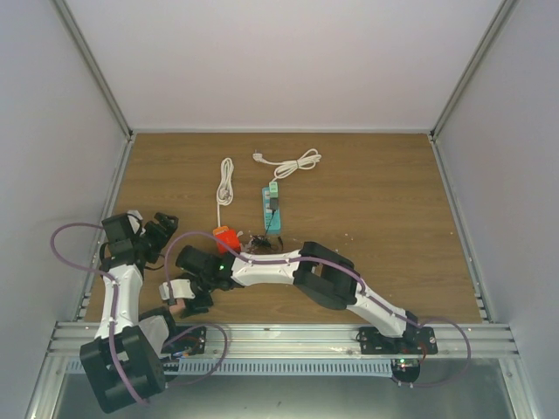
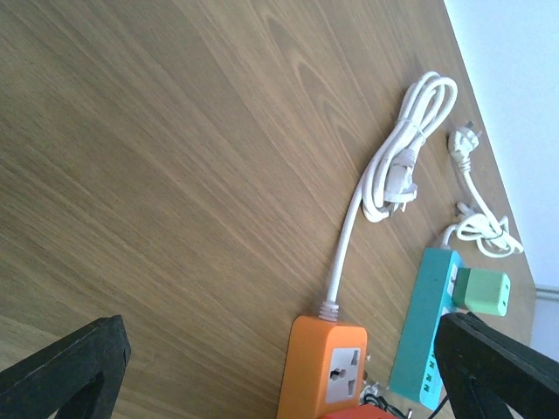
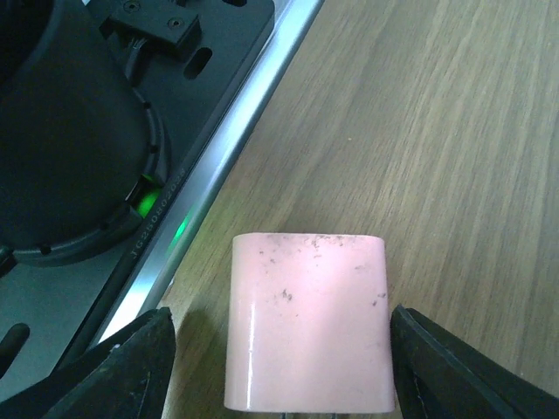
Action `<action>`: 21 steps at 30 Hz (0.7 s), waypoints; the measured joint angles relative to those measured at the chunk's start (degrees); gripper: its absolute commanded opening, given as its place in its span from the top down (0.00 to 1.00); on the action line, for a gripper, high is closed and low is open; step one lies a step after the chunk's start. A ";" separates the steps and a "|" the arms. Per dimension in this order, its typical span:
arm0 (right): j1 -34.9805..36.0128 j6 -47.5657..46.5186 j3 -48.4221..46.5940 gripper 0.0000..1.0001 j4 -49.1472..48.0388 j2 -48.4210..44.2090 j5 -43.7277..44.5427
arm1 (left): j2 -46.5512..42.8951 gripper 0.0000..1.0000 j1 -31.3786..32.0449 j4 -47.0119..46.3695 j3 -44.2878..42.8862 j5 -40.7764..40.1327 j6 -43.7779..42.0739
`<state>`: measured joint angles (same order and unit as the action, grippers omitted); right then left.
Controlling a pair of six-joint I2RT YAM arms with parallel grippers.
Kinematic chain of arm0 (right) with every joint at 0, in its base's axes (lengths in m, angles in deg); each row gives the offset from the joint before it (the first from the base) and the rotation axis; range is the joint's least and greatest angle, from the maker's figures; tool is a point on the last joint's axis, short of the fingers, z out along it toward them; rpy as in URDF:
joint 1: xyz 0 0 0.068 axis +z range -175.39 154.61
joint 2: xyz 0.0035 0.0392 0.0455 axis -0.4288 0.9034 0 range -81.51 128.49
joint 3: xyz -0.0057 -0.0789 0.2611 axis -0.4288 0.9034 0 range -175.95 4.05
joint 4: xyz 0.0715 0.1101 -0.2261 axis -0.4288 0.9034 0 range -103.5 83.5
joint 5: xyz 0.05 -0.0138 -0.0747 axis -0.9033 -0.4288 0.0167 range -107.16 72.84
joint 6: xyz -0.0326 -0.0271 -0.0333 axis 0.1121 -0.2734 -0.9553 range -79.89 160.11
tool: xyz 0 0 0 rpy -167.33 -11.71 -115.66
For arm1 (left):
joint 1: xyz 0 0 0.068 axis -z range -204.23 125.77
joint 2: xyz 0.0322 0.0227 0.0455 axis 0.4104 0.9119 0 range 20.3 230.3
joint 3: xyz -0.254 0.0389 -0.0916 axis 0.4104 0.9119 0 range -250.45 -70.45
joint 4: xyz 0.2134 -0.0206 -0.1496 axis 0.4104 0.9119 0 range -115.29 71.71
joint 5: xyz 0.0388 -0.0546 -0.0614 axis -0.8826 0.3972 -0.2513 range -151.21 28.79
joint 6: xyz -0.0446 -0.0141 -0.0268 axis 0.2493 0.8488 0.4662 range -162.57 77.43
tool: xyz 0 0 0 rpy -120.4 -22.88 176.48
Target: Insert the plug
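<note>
Grasp step: my right gripper (image 3: 281, 358) jaws stand apart astride the pale pink boxy plastic plug (image 3: 307, 297) at the wooden table's (image 3: 454, 131) near edge, left gripper (image 2: 279, 353) jaws wide, empty; next I clamp, lift, align with a socket.

White arms (image 1: 271, 271), black joints (image 1: 325, 281), purple cables (image 1: 74, 227)

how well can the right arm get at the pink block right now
Likely yes: the pink block sits on the table between the right claw's spread fingers, and nothing visible blocks them.
</note>
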<state>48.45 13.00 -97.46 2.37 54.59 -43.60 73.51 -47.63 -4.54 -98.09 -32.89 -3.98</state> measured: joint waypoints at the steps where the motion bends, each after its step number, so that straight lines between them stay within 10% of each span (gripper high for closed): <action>1: 0.00 0.02 0.00 0.35 -0.33 0.00 0.02 | 0.07 0.01 -0.02 -0.02 0.00 0.04 -0.09; 21: -0.37 3.26 8.00 0.77 -7.80 -3.39 2.99 | 0.55 0.01 -1.44 -0.15 0.00 1.81 -0.66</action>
<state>48.08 16.25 -89.46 -5.43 51.20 -40.60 74.06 -49.07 -4.69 -98.09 -31.08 -4.64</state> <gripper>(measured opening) 0.450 0.990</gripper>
